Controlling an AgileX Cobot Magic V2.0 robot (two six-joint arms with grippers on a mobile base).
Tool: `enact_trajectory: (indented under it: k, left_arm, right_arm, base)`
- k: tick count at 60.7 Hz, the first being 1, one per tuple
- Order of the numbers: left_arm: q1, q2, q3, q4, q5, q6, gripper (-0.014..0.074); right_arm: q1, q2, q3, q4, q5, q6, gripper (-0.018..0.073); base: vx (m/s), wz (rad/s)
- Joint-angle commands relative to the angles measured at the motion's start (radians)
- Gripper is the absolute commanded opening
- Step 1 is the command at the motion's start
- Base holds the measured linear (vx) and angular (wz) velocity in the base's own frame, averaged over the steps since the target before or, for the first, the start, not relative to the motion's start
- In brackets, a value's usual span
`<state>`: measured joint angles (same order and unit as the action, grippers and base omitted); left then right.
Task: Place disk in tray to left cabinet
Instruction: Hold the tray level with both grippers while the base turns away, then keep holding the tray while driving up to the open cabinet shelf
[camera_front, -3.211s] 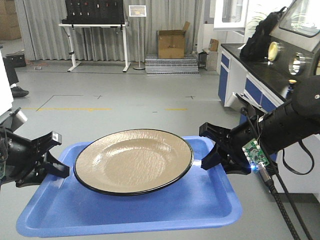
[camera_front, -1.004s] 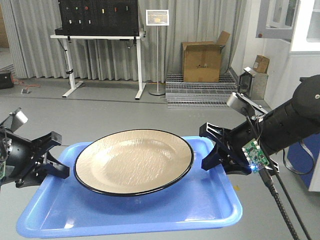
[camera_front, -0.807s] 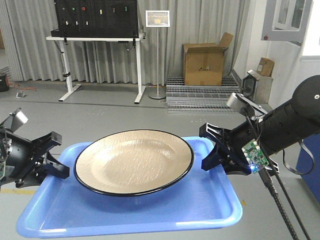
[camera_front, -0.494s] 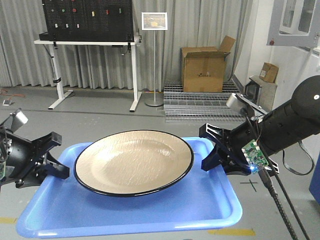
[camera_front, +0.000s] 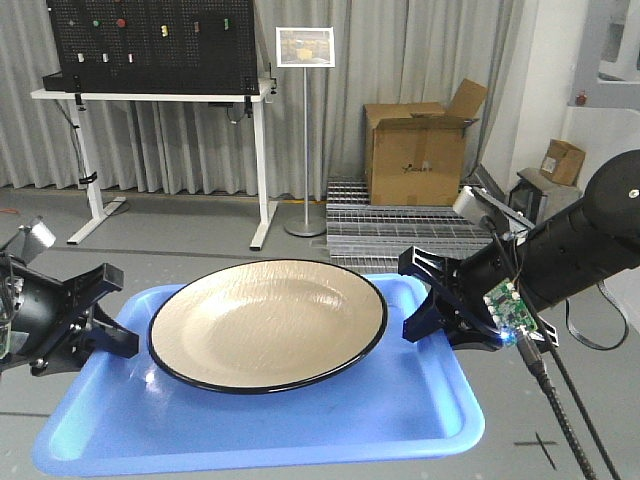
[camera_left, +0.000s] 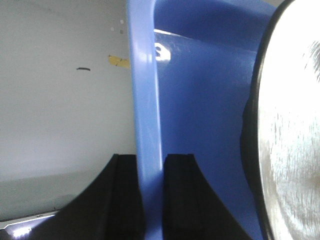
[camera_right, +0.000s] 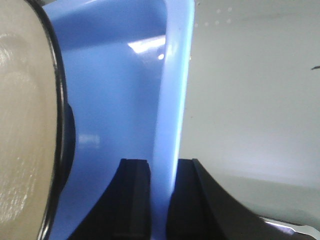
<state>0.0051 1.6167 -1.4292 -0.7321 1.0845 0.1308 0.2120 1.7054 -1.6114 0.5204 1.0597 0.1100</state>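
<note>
Here, a blue tray (camera_front: 300, 425) is held clear of the grey floor (camera_front: 190, 255), gripped at both of its short ends. The left tool (camera_front: 115, 312) is clenched on the tray's left rim, with one black finger above the rim and one below. The right tool (camera_front: 412, 297) is clamped the same way on the tray's right rim. In the left wrist view the rim (camera_left: 145, 115) is seen pinched between two dark fingers (camera_left: 125, 200), with no gap on either side. In the right wrist view the opposite rim (camera_right: 170, 100) is likewise squeezed between fingers (camera_right: 134, 200). A tan plate (camera_front: 265, 322) with a thin black edge is carried in the tray, lying flat and set toward the tray's far half, so that more bare blue is left along the near rim. The plate's edges are kept apart from both tools. Beyond the tray's far edge a sign on a thin pole (camera_front: 304, 47) is seen, and to the left of it a black pegboard (camera_front: 150, 45) is mounted on a white-legged frame. Beyond the tray's far right corner an open cardboard box (camera_front: 418, 150) is set above metal grating (camera_front: 400, 215). Grey curtains (camera_front: 200, 140) are hung behind all of these. Below the tray's left rim a small yellow tape mark (camera_left: 119, 61) is visible on the floor.
</note>
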Motion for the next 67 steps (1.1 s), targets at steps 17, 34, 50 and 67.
enact_trajectory:
  k: [17, 34, 50, 67]
  left_arm:
    - [-0.023, -0.049, -0.036, -0.168, 0.012, -0.002, 0.0000]
    - [-0.023, -0.049, -0.036, -0.167, 0.011, -0.002, 0.0000]
    - [-0.023, -0.049, -0.036, -0.168, 0.012, -0.002, 0.0000]
    - [-0.023, -0.049, -0.036, -0.168, 0.012, -0.002, 0.0000]
  right_arm:
    - [0.019, -0.052, -0.039, 0.145, -0.032, -0.014, -0.0003]
    - [0.019, -0.052, -0.039, 0.145, -0.030, -0.014, -0.0003]
    - [0.019, -0.052, -0.039, 0.143, -0.028, -0.014, -0.0003]
    - [0.019, -0.052, -0.039, 0.143, -0.028, -0.014, -0.0003]
  base:
    - [0.70, 0.00]
    - [0.70, -0.04]
    - [0.69, -0.07]
    - [0.67, -0.03]
